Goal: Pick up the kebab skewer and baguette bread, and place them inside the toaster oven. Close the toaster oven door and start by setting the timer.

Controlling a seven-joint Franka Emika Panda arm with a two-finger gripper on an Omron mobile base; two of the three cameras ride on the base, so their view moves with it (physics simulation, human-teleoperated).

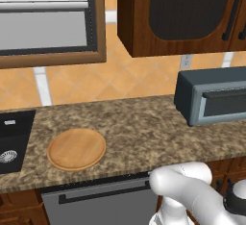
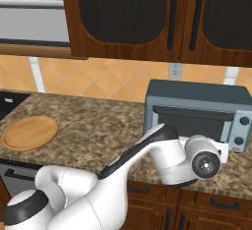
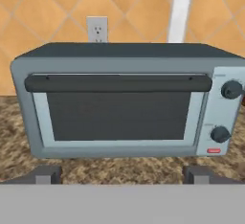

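Spread wide and holding nothing, my hand (image 3: 122, 174) faces the toaster oven door (image 3: 117, 109), which looks shut; I judge only the timer knob (image 3: 220, 134) remains.

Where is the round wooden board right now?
The round light-wood board lies flat on the speckled stone counter, left of the blue-grey toaster oven and just right of the black sink in the left base view.

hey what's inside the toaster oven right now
Cannot tell: the toaster oven door is shut and its dark window shows nothing of the inside of the toaster oven.
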